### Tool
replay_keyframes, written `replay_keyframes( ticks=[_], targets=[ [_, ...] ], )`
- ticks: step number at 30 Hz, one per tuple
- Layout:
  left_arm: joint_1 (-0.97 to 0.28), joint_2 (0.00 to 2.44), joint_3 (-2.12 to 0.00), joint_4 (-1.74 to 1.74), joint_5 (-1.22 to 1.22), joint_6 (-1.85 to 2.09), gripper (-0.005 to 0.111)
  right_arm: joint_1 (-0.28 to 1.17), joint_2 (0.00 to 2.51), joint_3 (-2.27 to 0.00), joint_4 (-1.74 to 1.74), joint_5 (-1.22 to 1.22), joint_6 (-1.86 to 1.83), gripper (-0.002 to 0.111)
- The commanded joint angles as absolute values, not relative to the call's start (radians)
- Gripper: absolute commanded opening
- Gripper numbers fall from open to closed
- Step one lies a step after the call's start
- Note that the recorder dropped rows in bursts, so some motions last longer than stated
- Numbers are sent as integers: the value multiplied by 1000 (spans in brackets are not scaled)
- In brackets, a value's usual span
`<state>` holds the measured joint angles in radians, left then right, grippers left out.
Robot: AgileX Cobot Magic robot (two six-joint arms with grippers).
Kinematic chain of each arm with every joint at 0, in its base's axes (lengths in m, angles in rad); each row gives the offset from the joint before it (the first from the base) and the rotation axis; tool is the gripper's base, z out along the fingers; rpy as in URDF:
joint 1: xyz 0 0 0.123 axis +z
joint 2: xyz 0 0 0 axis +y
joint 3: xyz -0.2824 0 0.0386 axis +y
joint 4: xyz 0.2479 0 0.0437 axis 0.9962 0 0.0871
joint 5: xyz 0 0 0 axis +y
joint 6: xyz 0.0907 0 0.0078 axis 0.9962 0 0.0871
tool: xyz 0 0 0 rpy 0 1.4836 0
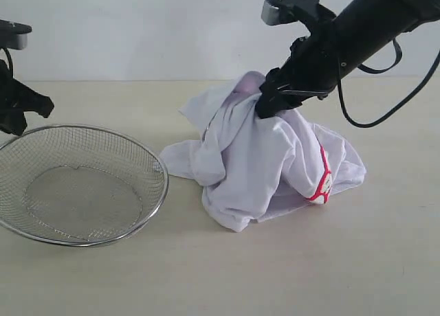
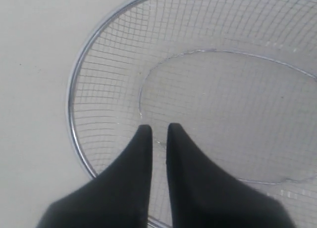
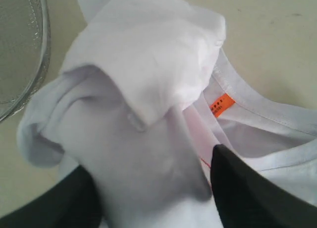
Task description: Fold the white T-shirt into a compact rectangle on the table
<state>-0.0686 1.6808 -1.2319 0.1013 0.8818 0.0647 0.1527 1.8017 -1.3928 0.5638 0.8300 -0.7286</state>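
Spreading across the whole scene, the table (image 1: 385, 261) is a wide, pale beige surface that gives plenty of flat room for folding

The white T-shirt (image 1: 254, 165) sits near the middle of it, not laid flat but heaped into a crumpled tent. Its peak rises to the right arm and its edges slump onto the tabletop, so it probably needs spreading out before any fold can be made; the folding itself looks not yet begun

A round wire-mesh basket (image 1: 162, 182) rests on the table just beside the shirt, on the left of the exterior view, with nothing in it. It seems to have no part in the folding, and a corner of cloth lies close to its rim

The right gripper (image 1: 267, 103) reaches down into the top of the heap. Its jaws stand wide apart with a ridge of cloth bunched between them, filling the gap rather than looking pinched

The left gripper (image 2: 156, 131) hovers over the basket with its jaws drawn nearly together on nothing, moving, clear of the cloth

A patch of red lettering (image 1: 322, 182) shows low on the heap's right side, so the printed chest is partly turned outward

The small orange neck tag (image 3: 221, 104) shows inside the collar, close beside the right gripper, marking where the neckline lies
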Motion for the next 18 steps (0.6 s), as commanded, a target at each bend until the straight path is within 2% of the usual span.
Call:
replay_keyframes(
  ticks=[1, 6, 11, 18],
  targets=[
    [-66, 1590, -1150, -15, 856, 44, 8, 150, 1768, -1388, 636, 904, -765, 54],
    [-66, 1510, -992, -172, 751, 82, 8, 152, 1768, -1348, 671, 895, -786, 54],
    [-66, 1472, -857, -245, 744, 113, 8, 152, 1768, -1288, 673, 846, -790, 54],
    [-66, 1402, -727, -286, 667, 113, 8, 152, 1729, -1288, 735, 926, -783, 54]
  ],
)
